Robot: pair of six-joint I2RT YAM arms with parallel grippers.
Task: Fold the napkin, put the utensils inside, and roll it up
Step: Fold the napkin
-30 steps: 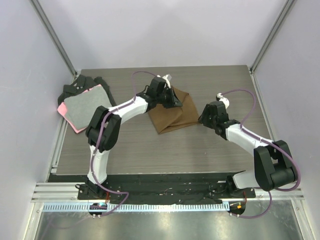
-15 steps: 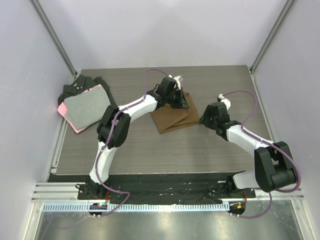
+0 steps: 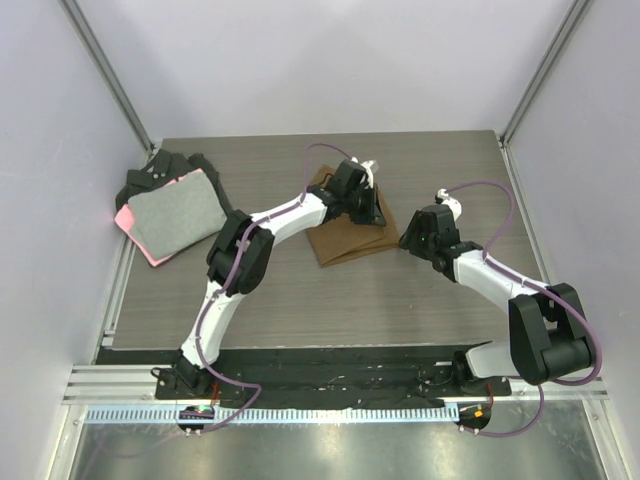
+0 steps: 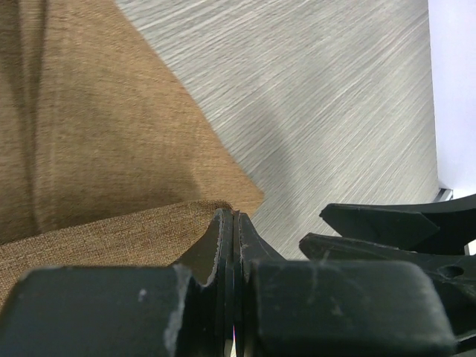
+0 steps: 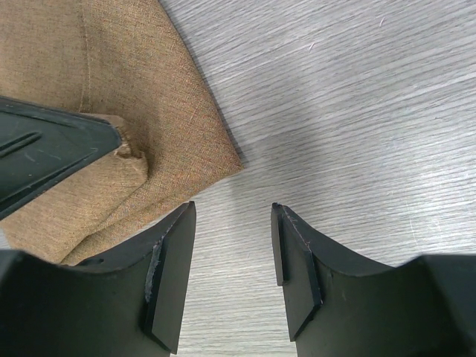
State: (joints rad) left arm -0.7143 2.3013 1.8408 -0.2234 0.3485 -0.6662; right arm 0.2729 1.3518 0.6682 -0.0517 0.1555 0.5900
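The brown napkin [image 3: 340, 240] lies folded in the middle of the table. It also shows in the left wrist view [image 4: 97, 149] and the right wrist view [image 5: 111, 67]. My left gripper [image 3: 374, 214] is shut on a corner of the napkin near its right side, with the cloth pinched at the jaw tips [image 4: 233, 219]. My right gripper [image 3: 405, 240] is open and empty, low over bare table just right of the napkin's right corner [image 5: 232, 216]. The left gripper's fingers [image 5: 52, 152] show there holding the bunched corner. The black utensil is out of view.
A grey cloth with a pink edge [image 3: 172, 214] lies on black cloths [image 3: 150, 178] at the table's left edge. Metal frame posts [image 3: 110, 75] stand at the back corners, with walls on both sides.
My left gripper has moved right across the napkin with the corner in it, drawing the cloth over itself. The right arm has barely moved.
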